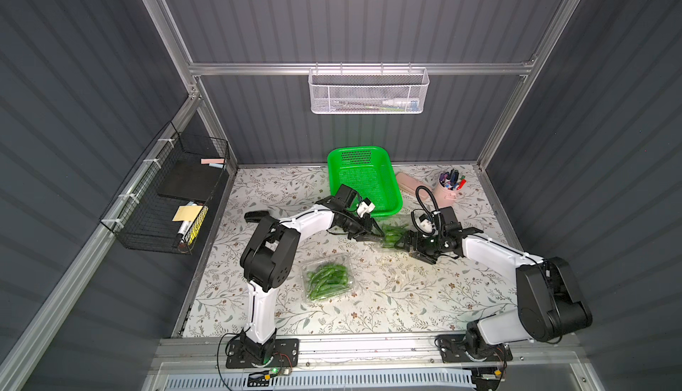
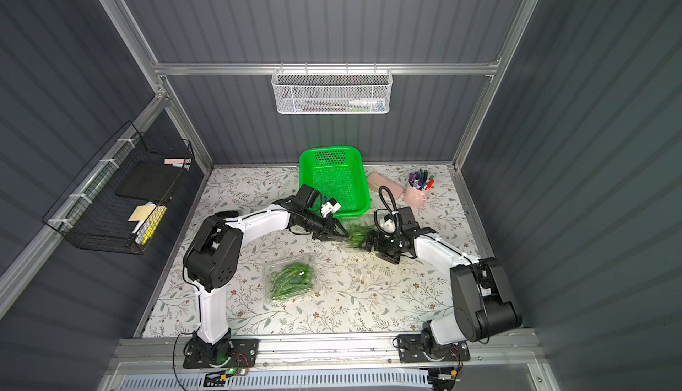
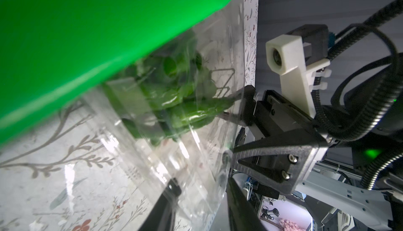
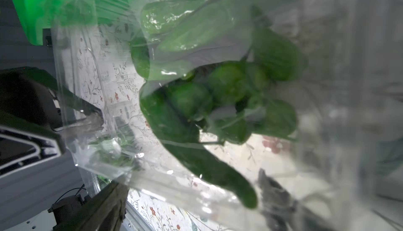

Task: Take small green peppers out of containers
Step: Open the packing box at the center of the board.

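A clear container [image 1: 393, 234] [image 2: 356, 236] holding small green peppers [image 4: 229, 83] [image 3: 192, 114] is between both grippers, just in front of the green basket. My left gripper [image 1: 380, 236] [image 3: 201, 182] is closing on the clear plastic at the container's left end. From the right side, my right gripper [image 1: 401, 241] [image 4: 192, 182] stands with its jaws wide apart around the other end. One of its fingers [image 4: 272, 186] shows only blurred through the plastic. A second container [image 1: 326, 278] [image 2: 291, 278], lid down and full of peppers, lies on the table nearer the front.
The bright green perforated basket [image 1: 394, 186] stands at the back centre, touching distance from the container between the grippers. A pink case [image 1: 409, 182] and a pink cup of pens [image 1: 448, 188] sit at the back right. A black wire rack [image 1: 166, 200] hangs on the left wall.
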Motion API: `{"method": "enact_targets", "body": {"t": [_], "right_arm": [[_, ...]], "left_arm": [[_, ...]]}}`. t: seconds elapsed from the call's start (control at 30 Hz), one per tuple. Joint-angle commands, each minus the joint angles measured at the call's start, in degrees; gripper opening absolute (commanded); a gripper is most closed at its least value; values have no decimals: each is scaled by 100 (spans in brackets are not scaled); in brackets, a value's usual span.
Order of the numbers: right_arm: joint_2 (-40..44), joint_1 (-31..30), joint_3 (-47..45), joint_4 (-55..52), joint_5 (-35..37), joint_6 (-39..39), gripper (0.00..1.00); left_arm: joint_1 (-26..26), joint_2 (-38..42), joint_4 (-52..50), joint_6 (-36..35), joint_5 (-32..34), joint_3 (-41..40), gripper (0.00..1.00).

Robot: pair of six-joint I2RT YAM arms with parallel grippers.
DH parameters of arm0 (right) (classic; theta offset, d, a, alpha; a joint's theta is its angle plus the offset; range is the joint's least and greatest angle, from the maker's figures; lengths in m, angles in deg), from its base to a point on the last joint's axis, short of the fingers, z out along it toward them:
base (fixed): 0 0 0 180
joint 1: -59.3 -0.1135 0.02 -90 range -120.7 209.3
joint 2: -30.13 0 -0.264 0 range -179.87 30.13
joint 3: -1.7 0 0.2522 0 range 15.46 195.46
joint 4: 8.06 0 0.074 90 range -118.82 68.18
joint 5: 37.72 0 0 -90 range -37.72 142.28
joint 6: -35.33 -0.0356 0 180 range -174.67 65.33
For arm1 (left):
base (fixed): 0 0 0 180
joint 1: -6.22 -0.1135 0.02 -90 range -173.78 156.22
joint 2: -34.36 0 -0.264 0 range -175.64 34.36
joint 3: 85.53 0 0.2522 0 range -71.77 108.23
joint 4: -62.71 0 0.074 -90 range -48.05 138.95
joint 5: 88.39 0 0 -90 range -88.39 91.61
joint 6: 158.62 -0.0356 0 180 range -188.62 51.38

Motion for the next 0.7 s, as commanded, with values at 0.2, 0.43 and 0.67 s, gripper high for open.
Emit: {"method": "enact_targets", "body": {"t": [0.2, 0.43, 0.67], "right_arm": [[-256, -116, 289, -7, -150, 135, 95], [-266, -134, 316, -26, -141, 158, 94], [-196, -143, 136, 3, -149, 172, 94]], "left_arm": [[37, -382, 648, 440, -243, 330, 31], [46, -634, 1010, 702, -255, 329, 22], [72, -764, 1217, 866, -286, 362, 11]]}}
